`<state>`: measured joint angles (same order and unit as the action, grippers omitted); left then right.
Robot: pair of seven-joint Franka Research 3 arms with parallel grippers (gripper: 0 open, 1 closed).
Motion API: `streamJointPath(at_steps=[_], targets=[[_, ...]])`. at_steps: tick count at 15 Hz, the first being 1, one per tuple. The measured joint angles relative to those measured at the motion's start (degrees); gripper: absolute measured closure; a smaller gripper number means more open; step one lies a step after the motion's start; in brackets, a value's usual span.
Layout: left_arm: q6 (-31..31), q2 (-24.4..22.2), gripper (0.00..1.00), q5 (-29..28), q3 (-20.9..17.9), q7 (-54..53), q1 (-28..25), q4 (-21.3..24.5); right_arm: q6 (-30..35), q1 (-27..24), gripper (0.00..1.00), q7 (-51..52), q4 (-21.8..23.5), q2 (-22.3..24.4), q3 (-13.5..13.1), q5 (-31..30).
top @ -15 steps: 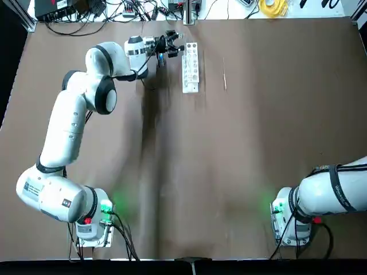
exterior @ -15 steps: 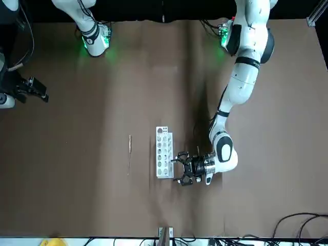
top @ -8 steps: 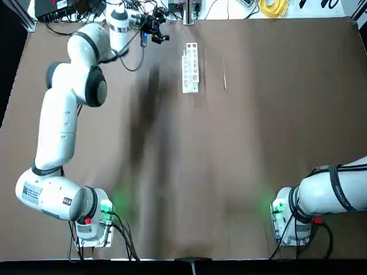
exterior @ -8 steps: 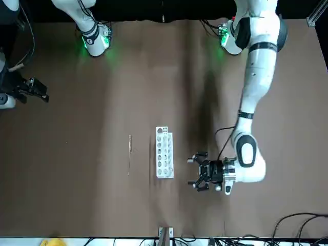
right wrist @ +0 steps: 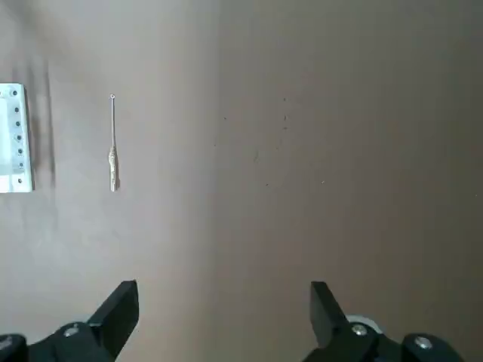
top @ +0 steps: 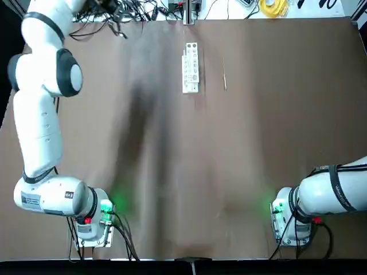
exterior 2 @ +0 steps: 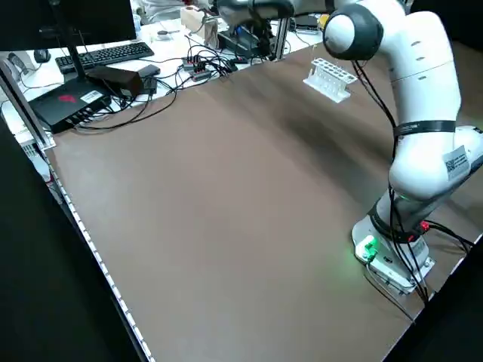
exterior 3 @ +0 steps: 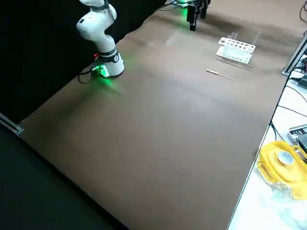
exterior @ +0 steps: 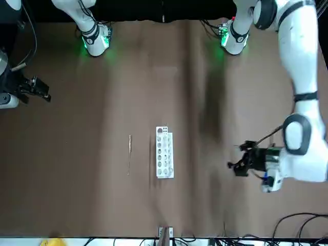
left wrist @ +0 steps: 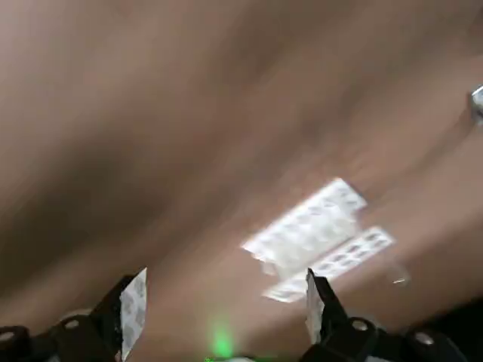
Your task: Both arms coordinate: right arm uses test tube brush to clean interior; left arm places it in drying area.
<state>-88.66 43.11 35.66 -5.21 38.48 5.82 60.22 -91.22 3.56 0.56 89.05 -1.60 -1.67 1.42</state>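
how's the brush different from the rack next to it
The brush is a wire-thin pale stick lying flat; the rack is a broad white block with round holes along its top. The brush is on the rack's right. Both lie lengthwise on the brown table, apart, with neither arm touching them.

White rack (top: 191,67), oblong, row of round holes on top, stands far side of table. Thin pale brush (top: 224,74) lies flat just beside it, parallel, apart, untouched.
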Motion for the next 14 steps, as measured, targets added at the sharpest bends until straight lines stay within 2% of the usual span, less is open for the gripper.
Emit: streamJointPath(at_steps=[4, 8, 11, 14], targets=[[3.7, -8.9, 0.01, -15.0, 1.0, -14.8, 0.7, 0.1, 0.4, 0.5, 0.0, -0.1, 0.2, 0.0, 0.0, 0.0], [6.0, -18.6, 0.01, -25.4, 3.6, -27.7, 1.5, 2.1, 1.3, -0.2, 0.0, -0.2, 0.8, 0.1, -0.5, 0.0], [6.6, -26.6, 0.01, -31.2, 5.1, -34.0, 1.3, 8.7, 1.5, -2.0, 0.0, -0.1, 1.3, 0.8, -0.9, 0.1], [6.5, -32.3, 0.01, -35.2, 6.6, -39.9, 1.2, 16.0, 1.4, -2.3, 0.0, -0.1, 1.4, 1.5, -0.9, 0.1]])
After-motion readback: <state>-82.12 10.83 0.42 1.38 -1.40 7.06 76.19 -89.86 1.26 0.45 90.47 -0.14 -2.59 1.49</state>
